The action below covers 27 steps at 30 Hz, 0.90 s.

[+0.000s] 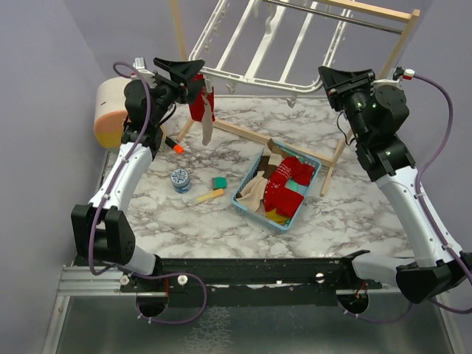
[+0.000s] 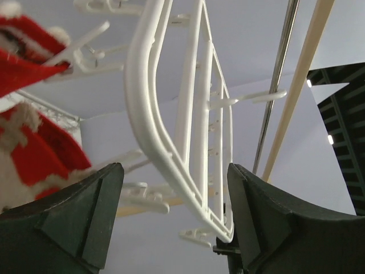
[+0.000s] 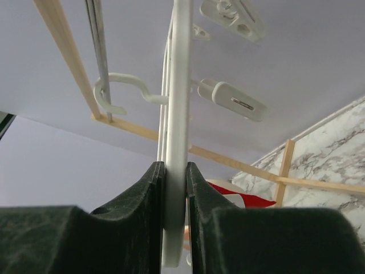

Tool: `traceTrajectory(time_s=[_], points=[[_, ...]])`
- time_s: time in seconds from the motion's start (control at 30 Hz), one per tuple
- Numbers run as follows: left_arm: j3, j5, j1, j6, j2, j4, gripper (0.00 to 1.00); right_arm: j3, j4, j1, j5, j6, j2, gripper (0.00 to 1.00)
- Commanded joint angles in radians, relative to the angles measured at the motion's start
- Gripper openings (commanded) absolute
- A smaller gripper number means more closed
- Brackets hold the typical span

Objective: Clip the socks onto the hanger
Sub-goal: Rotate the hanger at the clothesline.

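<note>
The white hanger [image 1: 251, 44] hangs tilted at the back. A red sock with pale marks [image 1: 200, 103] dangles from a clip at its near left corner. My left gripper [image 1: 193, 70] is open right beside that corner; in the left wrist view the hanger's rim [image 2: 142, 103] runs between the spread fingers, untouched, with the red sock [image 2: 34, 142] at the left. My right gripper [image 1: 324, 74] is shut on the hanger's right edge [image 3: 179, 85], both pads pressed flat against the rim. More socks [image 1: 287, 184], red, beige and yellow, lie in the light-blue basket [image 1: 247, 206].
A light wooden stand [image 1: 287, 144] carries the hanger. On the marble table lie a small blue tin [image 1: 181, 179], an orange-tipped marker [image 1: 175, 146], a teal block [image 1: 219, 182] and a yellow stick [image 1: 209, 195]. A pale round object [image 1: 110, 110] sits at the far left.
</note>
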Motion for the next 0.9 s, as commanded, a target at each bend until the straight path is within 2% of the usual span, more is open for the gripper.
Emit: traceTrajectory(time_s=[0.0, 0.17, 0.23, 0.4, 0.63, 0.87], points=[[-0.092, 0.067, 0.008, 0.05, -0.151, -0.027, 0.8, -0.013, 0.02, 0.002, -0.079, 0.016, -0.032, 0.09], [-0.121, 0.073, -0.006, 0.132, -0.258, -0.185, 0.83, -0.042, -0.001, 0.002, -0.115, 0.03, -0.062, 0.08], [-0.131, 0.064, -0.029, 0.129, -0.283, -0.199, 0.83, -0.05, -0.005, 0.002, -0.137, 0.037, -0.069, 0.09], [-0.123, -0.073, -0.148, 0.159, -0.311, -0.193, 0.83, -0.072, -0.012, 0.002, -0.165, 0.056, -0.078, 0.14], [-0.072, -0.135, -0.271, 0.144, -0.213, -0.142, 0.78, -0.085, 0.0, 0.002, -0.228, 0.09, -0.069, 0.15], [-0.036, -0.208, -0.3, 0.13, -0.141, -0.096, 0.7, -0.077, 0.005, 0.002, -0.281, 0.118, -0.053, 0.16]])
